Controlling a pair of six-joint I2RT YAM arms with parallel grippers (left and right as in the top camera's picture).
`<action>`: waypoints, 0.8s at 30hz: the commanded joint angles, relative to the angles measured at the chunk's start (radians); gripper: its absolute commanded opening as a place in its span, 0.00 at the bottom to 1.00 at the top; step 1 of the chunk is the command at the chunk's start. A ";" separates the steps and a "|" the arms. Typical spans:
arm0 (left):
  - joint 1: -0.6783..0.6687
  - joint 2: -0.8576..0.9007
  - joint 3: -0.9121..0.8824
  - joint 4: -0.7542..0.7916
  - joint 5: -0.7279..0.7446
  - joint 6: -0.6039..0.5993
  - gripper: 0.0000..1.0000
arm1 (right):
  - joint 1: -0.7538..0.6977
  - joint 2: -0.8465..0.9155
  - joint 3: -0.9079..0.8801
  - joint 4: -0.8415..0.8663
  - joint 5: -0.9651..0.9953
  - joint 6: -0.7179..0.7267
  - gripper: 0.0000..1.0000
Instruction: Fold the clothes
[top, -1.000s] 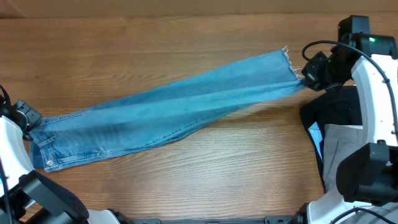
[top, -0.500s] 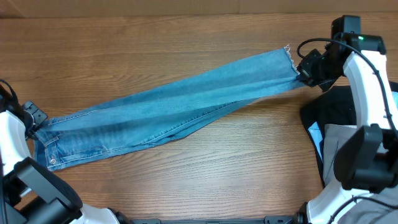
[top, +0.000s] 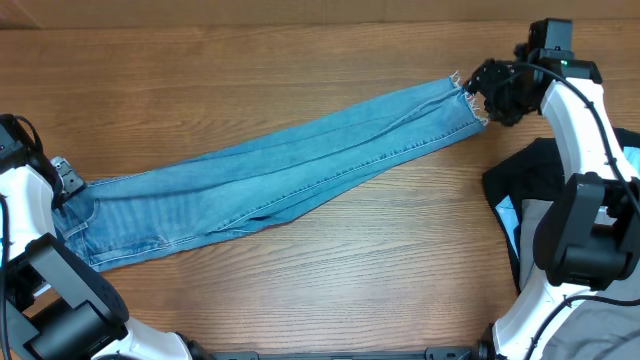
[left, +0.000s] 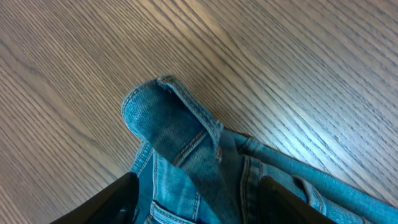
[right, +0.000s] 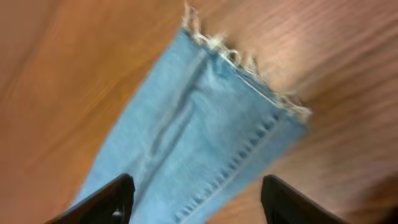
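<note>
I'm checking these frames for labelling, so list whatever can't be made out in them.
- Right wrist view: motion blur smears the hem stitching of the jeans.
- Left wrist view: the bottom edge cuts the jeans off, so only a waistband corner shows.
- Overhead: the left arm hides part of the waistband.
- Overhead: the right arm covers much of the black garment and grey garment.

I can't make out any writing, label, brand mark or number in any of my three views. The jeans (top: 280, 175) give me only seams and stitching (the waistband fold in the left wrist view carries no tag I can read), and the table (top: 250, 60) shows only wood grain.
</note>
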 joint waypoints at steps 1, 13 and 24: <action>0.001 0.008 0.025 -0.003 0.035 0.014 0.60 | 0.002 -0.004 0.000 -0.060 0.107 -0.067 0.54; 0.002 0.008 0.216 -0.168 0.161 0.043 0.11 | 0.100 0.008 -0.265 0.260 -0.103 -0.068 0.20; 0.001 0.008 0.289 -0.324 0.296 0.045 0.45 | 0.308 0.185 -0.323 0.953 -0.081 0.257 0.04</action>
